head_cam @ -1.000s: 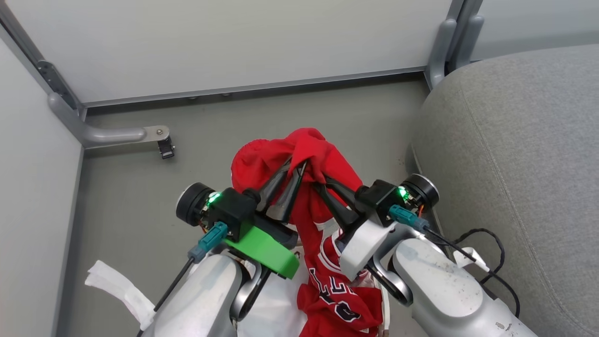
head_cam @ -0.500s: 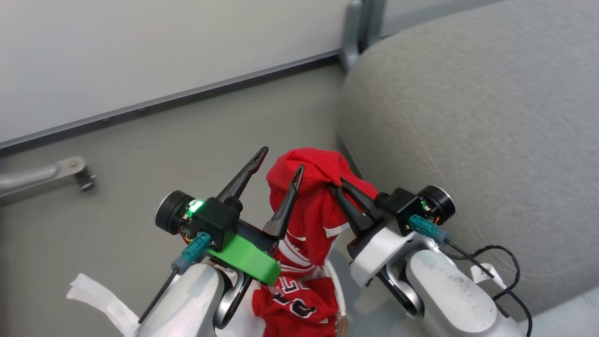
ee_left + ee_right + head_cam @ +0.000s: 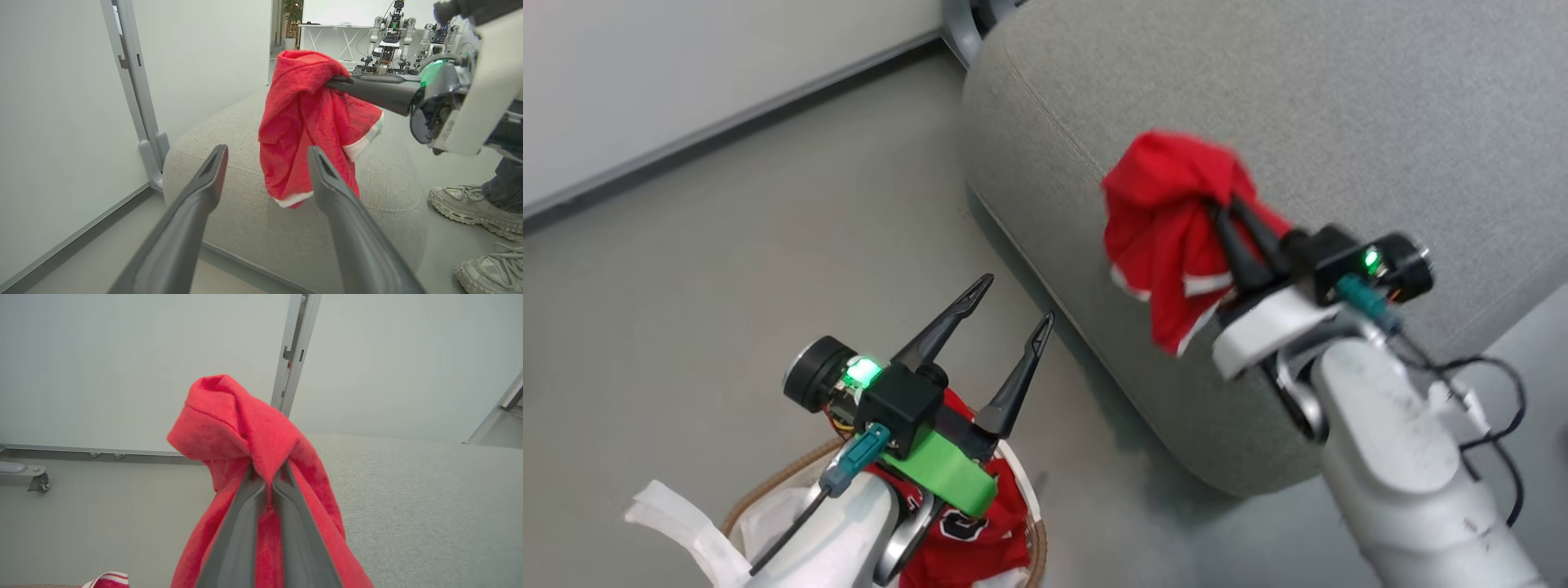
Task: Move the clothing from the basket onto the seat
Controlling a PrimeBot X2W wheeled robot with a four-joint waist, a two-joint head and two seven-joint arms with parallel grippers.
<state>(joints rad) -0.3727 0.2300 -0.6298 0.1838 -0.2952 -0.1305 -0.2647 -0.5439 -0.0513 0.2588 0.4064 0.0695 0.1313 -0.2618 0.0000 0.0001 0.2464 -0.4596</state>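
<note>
The clothing is bright red with white-striped trim at its hem. A second red piece carries dark letters outlined in white. The seat is grey with a fine woven fleck. The basket has a brown woven-look rim. The left gripper has dark fingers above a bright green bracket, and the crinkled sheet is plain white

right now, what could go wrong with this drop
1. The clothing hangs from the right gripper by one pinched fold near the rounded edge of the seat; released here, it might slide to the floor.
2. More red fabric lies in the basket beneath the open left gripper: easily forgotten.
</note>
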